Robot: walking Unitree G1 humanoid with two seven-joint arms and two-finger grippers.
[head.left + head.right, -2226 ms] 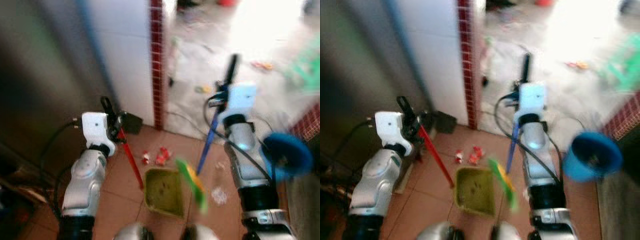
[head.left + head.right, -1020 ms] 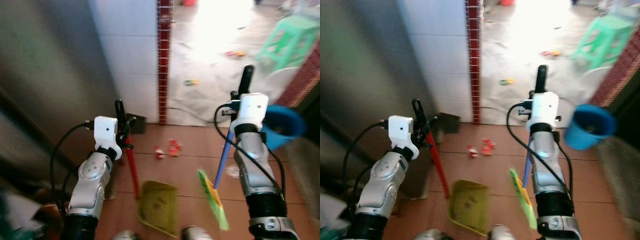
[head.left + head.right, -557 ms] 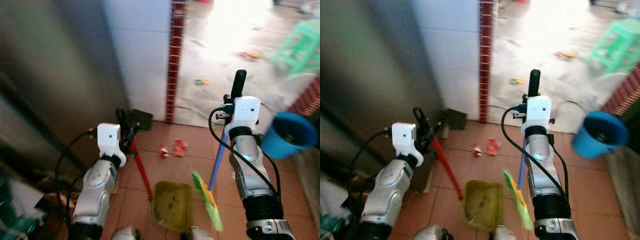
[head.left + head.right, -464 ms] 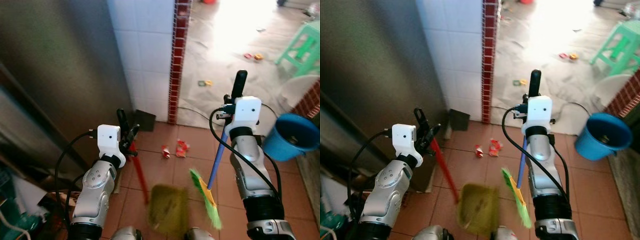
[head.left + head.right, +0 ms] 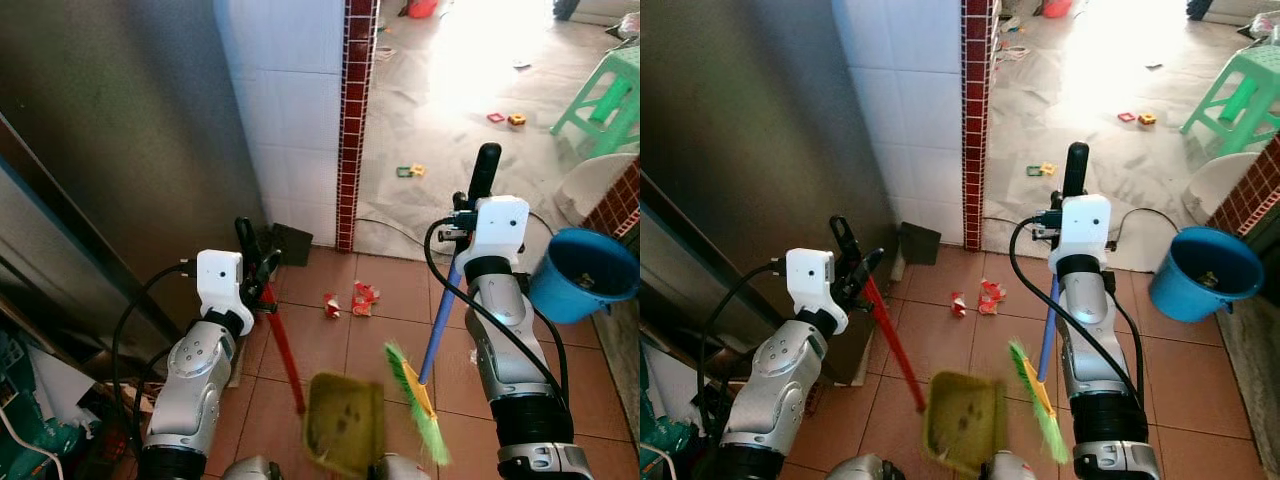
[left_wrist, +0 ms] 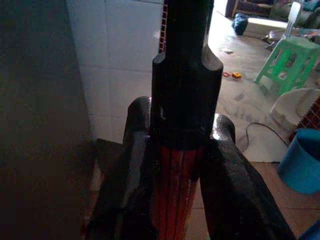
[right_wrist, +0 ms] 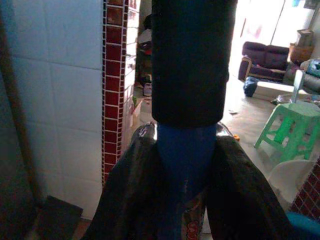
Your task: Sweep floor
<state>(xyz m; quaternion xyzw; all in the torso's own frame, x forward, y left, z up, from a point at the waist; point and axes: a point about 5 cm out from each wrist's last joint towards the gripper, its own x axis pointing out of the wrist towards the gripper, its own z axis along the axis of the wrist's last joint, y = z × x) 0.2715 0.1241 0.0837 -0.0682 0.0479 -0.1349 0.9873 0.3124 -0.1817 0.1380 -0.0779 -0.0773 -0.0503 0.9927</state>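
Now | I'm clamping the left gripper (image 5: 262, 283) on the dustpan (image 5: 345, 422) handle, pan hanging low | right gripper (image 5: 458, 246) pinching the broom (image 5: 430, 345) pole, bristles angled pan-ward | red scraps (image 5: 350, 300) lying ahead on the floor (image 5: 320, 345), near the pillar (image 5: 355, 110).

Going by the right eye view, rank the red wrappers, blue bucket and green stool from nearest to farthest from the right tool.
1. Red wrappers: on the tiles, left of the right tool.
2. Blue bucket: to its right.
3. Green stool: far right, beyond the doorway.
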